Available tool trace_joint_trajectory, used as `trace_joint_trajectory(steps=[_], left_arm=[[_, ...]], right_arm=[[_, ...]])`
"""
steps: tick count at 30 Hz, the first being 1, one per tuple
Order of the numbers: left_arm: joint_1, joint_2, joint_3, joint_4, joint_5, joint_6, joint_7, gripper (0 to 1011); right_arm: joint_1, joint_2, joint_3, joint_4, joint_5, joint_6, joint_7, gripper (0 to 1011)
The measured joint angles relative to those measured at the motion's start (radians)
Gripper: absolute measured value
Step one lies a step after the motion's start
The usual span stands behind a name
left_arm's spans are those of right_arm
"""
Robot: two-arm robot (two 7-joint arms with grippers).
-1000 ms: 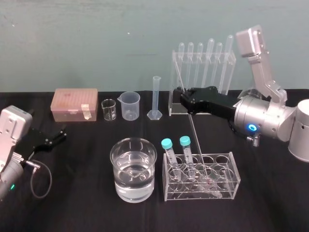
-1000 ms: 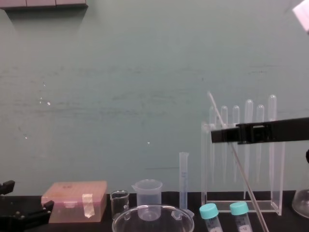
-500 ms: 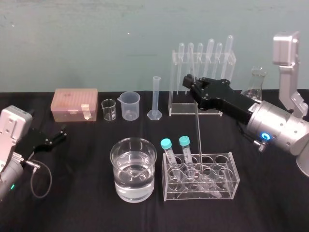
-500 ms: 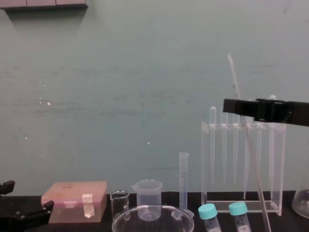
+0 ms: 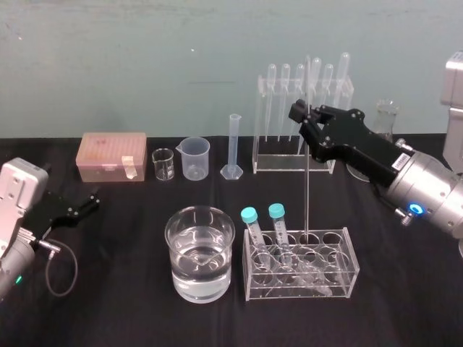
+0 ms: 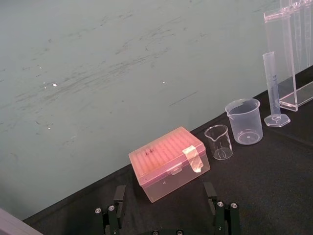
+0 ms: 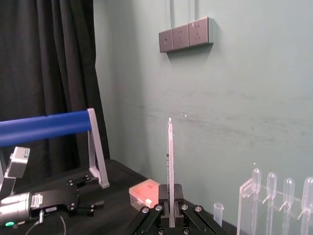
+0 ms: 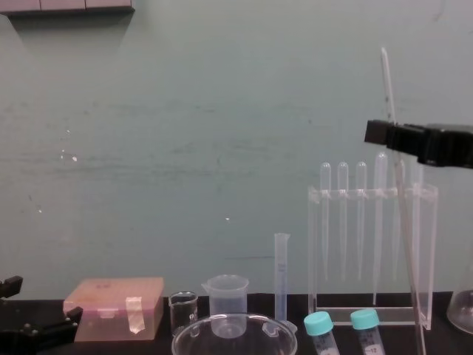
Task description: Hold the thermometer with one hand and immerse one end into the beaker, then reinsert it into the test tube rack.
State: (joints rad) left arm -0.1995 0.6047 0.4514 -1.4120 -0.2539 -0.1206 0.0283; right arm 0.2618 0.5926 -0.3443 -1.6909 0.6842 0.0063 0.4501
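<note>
My left gripper [image 5: 85, 204] rests at the far left of the black surface [image 5: 130, 311]. Its fingers are spread and empty, and the arm is idle.

A pink box [image 5: 112, 155], a tiny glass cup [image 5: 163, 164], a small plastic cup [image 5: 195, 157] and a measuring cylinder [image 5: 234, 147] stand along the back, clear of the work.

The beaker [image 5: 168, 233] stands upright at front centre, roughly half full of clear liquid. Just beside it is a low tube stand [image 5: 340, 278] holding two capped tubes.

The thermometer [image 5: 306, 188] hangs near-upright to the right of the beaker, not over it. Its lower end is level with the low stand's top openings, and I cannot tell whether it is clear of them. Its upper end rises above the pipettes in the tall rack [image 5: 258, 126] behind.

My right gripper [image 5: 305, 121] reaches in from the right, in front of that rack. It is clenched on the upper part of the thermometer.

Assessment:
- **Progress:** immersion is not yet done.
- **Handling:** the thermometer should be light and stiff, but brittle and slick.
- **Risk:** with the hold this high, the long free length below will likely swing and could snap on a glass rim.
- **Hold:** a firm but gentle pinch on the plain stem suits it, never at the tip. Travel should be slow and vertical.
</note>
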Motion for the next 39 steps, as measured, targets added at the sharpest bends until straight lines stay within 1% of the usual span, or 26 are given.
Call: trace_joint_trajectory(steps=[2, 5, 8, 9, 10, 13, 15, 16, 18, 19, 20, 22, 25, 26, 28, 29, 31, 32, 35, 36, 38, 39], left_arm=[[0.0, 0.0, 0.0, 0.0, 0.0, 0.0, 0.0, 1008], [0.0, 0.0, 0.0, 0.0, 0.0, 0.0, 0.0, 1008], [0.0, 0.0, 0.0, 0.0, 0.0, 0.0, 0.0, 1008], [0.0, 0.0, 0.0, 0.0, 0.0, 0.0, 0.0, 1008], [0.0, 0.0, 0.0, 0.0, 0.0, 0.0, 0.0, 1008], [0.0, 0.0, 0.0, 0.0, 0.0, 0.0, 0.0, 1008], [0.0, 0.0, 0.0, 0.0, 0.0, 0.0, 0.0, 1008], [0.0, 0.0, 0.0, 0.0, 0.0, 0.0, 0.0, 1008], [0.0, 0.0, 0.0, 0.0, 0.0, 0.0, 0.0, 1008], [0.0, 0.0, 0.0, 0.0, 0.0, 0.0, 0.0, 1008], [0.0, 0.0, 0.0, 0.0, 0.0, 0.0, 0.0, 1008], [0.0, 0.0, 0.0, 0.0, 0.0, 0.0, 0.0, 1008], [0.0, 0.0, 0.0, 0.0, 0.0, 0.0, 0.0, 1008], [0.0, 0.0, 0.0, 0.0, 0.0, 0.0, 0.0, 1008], [0.0, 0.0, 0.0, 0.0, 0.0, 0.0, 0.0, 1008], [0.0, 0.0, 0.0, 0.0, 0.0, 0.0, 0.0, 1008], [0.0, 0.0, 0.0, 0.0, 0.0, 0.0, 0.0, 1008], [0.0, 0.0, 0.0, 0.0, 0.0, 0.0, 0.0, 1008], [0.0, 0.0, 0.0, 0.0, 0.0, 0.0, 0.0, 1008], [0.0, 0.0, 0.0, 0.0, 0.0, 0.0, 0.0, 1008], [0.0, 0.0, 0.0, 0.0, 0.0, 0.0, 0.0, 1008], [0.0, 0.0, 0.0, 0.0, 0.0, 0.0, 0.0, 1008]], right_arm=[[-0.002, -0.001, 0.008, -0.005, 0.001, -0.002, 0.006, 51], [0.001, -0.004, 0.026, -0.017, 0.025, 0.002, 0.023, 51], [0.017, -0.003, 0.045, -0.033, 0.066, 0.019, 0.043, 51], [0.03, 0.001, 0.055, -0.043, 0.087, 0.028, 0.053, 51], [0.03, 0.001, 0.055, -0.043, 0.087, 0.028, 0.053, 51], [0.076, 0.013, 0.074, -0.063, 0.13, 0.049, 0.067, 51], [0.098, 0.018, 0.075, -0.067, 0.14, 0.059, 0.069, 51], [0.123, 0.02, 0.075, -0.067, 0.148, 0.068, 0.07, 51], [0.148, 0.02, 0.071, -0.063, 0.152, 0.073, 0.071, 51], [0.174, 0.017, 0.063, -0.052, 0.155, 0.075, 0.075, 51], [0.174, 0.017, 0.063, -0.052, 0.155, 0.075, 0.075, 51], [0.218, 0.0, 0.04, -0.021, 0.156, 0.074, 0.082, 51], [0.245, -0.022, 0.016, 0.008, 0.164, 0.07, 0.092, 51], [0.259, -0.04, -0.004, 0.026, 0.172, 0.068, 0.1, 51], [0.271, -0.057, -0.021, 0.042, 0.179, 0.066, 0.111, 51], [0.283, -0.078, -0.045, 0.057, 0.187, 0.063, 0.128, 51], [0.297, -0.098, -0.07, 0.07, 0.195, 0.061, 0.147, 51], [0.309, -0.117, -0.094, 0.081, 0.202, 0.059, 0.17, 51], [0.327, -0.142, -0.13, 0.096, 0.211, 0.055, 0.206, 51], [0.336, -0.154, -0.15, 0.105, 0.213, 0.051, 0.226, 51], [0.343, -0.162, -0.168, 0.117, 0.213, 0.047, 0.245, 51], [0.349, -0.168, -0.187, 0.131, 0.211, 0.041, 0.262, 51]])
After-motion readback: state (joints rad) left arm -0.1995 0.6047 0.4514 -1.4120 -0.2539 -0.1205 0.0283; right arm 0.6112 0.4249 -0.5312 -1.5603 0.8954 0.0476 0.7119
